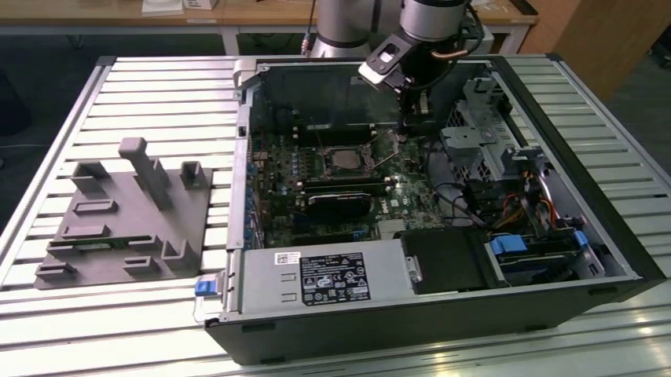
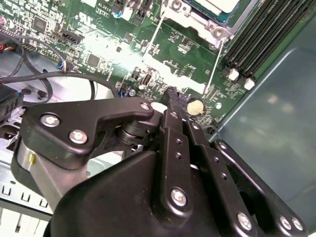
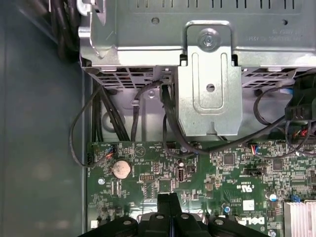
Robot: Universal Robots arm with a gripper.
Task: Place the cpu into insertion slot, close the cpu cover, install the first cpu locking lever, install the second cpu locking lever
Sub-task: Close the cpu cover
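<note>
Inside the open computer case, the insertion slot [image 1: 323,160] sits in the green board [image 1: 414,188]. The cpu [image 2: 217,4] lies in it, pale face up. A silvery frame, the cpu cover [image 2: 190,17], stands open on the gripper's side of the chip. Its two thin side arms [image 2: 156,37] [image 2: 215,64] run from the socket toward my gripper. My gripper [image 1: 409,126] hangs at the exterior view's right of the socket. It is shut with nothing between its fingers, and its tips [image 2: 173,94] hover just above the board beside a coin battery [image 2: 195,105]. The first wrist view shows the gripper [image 3: 167,197] shut too.
A metal drive cage [image 3: 210,94] with black cables [image 3: 148,113] stands just beyond the gripper. A black card [image 1: 341,196] and memory slots [image 2: 256,39] flank the socket. The grey power-supply box [image 1: 314,275] sits at the case's near side. A grey fixture block [image 1: 126,212] rests on the slatted table.
</note>
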